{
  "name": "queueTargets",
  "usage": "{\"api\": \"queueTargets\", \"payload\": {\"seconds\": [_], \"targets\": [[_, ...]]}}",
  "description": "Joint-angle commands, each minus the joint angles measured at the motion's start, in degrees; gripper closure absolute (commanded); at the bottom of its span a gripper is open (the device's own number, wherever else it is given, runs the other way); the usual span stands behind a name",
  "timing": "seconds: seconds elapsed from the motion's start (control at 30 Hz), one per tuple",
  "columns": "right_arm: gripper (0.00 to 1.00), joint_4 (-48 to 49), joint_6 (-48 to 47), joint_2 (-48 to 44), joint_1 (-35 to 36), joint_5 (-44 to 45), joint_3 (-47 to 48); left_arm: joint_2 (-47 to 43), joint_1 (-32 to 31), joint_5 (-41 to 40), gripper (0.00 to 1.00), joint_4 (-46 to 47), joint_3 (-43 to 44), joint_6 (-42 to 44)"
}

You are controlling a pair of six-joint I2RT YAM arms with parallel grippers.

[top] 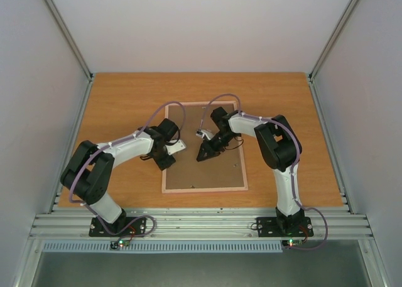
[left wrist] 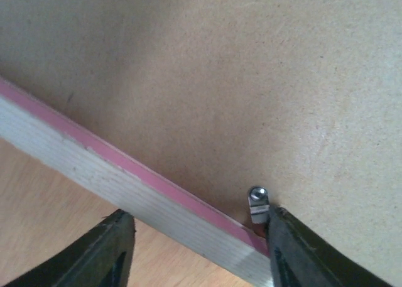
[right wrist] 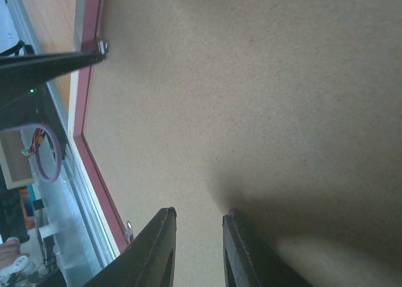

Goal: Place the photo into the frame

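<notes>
- Wooden tabletop; the frame lies back-up mid-surface, brown backing board inside;
- left gripper: jaws apart astride its pink rim, beside a metal tab;
- right gripper: jaws slightly apart above the board, empty

a plain brown backing board lies flat around the middle of the orange wood-grain surface. a small metal tab sits at the board's left margin, and a second tab shows at its rim. a ribbed metal rail runs along the surface's near edge.
</notes>
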Motion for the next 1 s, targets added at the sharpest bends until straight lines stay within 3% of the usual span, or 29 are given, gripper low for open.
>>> {"api": "queueTargets", "payload": {"seconds": [0.0, 0.2, 0.53, 0.83, 0.97], "targets": [[0.76, -1.1, -0.8, 1.3, -0.1, 9.4, -2.3, 0.7, 0.9, -9.4, 0.49, -1.4, 1.1, 5.4], [0.76, -1.0, -0.8, 1.2, -0.1, 9.3, -2.4, -1.1, 0.9, -5.3, 0.59, -2.2, 2.8, 5.7], [0.76, -0.8, -1.4, 0.9, -0.1, 8.7, -2.3, -5.4, 2.6, -1.6, 0.57, -0.2, 4.3, 2.9], [0.74, 2.9, -3.4, -3.8, -0.1, 6.9, -4.7, -3.7, 14.1, 15.6, 0.54, -4.8, 6.2, -9.1], [0.71, 9.6, -3.9, -8.8, -0.1, 3.8, -7.7, -2.2, 15.8, 21.3, 0.55, -5.0, 7.0, -11.8]]}}
